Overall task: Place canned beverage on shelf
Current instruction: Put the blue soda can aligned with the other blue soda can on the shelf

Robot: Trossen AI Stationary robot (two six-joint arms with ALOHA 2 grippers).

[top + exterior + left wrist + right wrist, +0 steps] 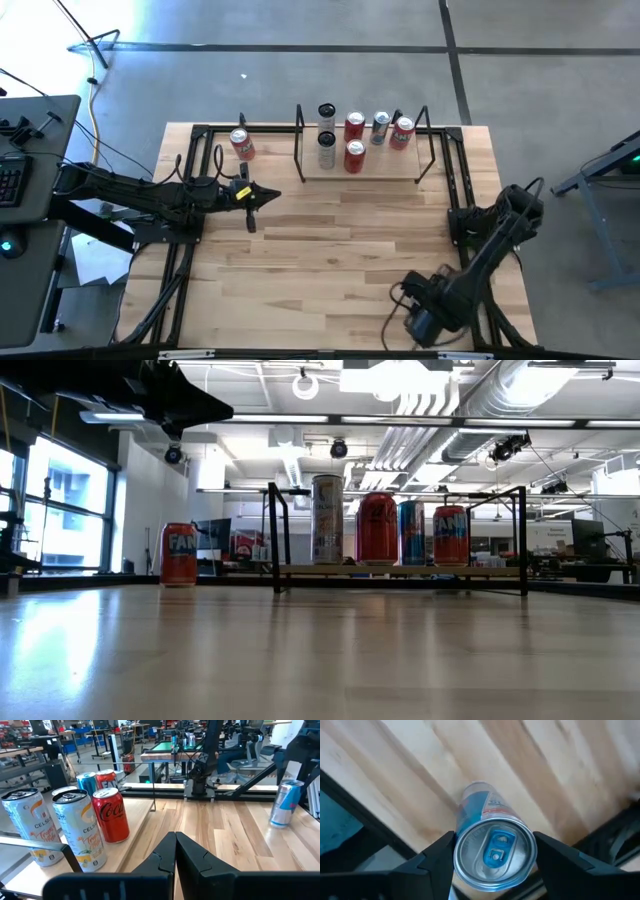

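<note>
Right end effector (495, 851) sits at the near right corner of the light-wood tabletop (330, 260), looking straight down on a slim blue-and-silver beverage can (492, 847) that it holds. Its two dark fingers (437, 852) flank the can's top on both sides, gripping it. The same can shows in the left wrist view (285, 802), upright, at the right end effector's fingers.

Left end effector (262, 197) hangs above the tabletop, mid-left, fingers closed together, holding nothing, aimed across the tabletop toward the right arm.

Far side: narrow light-wood shelf with thin black metal uprights (385, 177), on the tabletop's far edge. On it, all upright:
- two tall white-and-orange cans (80, 830) at its left end, one behind the other
- red cola can (110, 815) just beside them, second red can (354, 125) behind it
- slim blue can (380, 127) further right
- red-orange soda can (402, 133) at the right end

One more red-orange soda can (242, 144) stands on the tabletop left of the shelf, outside the frame.
</note>
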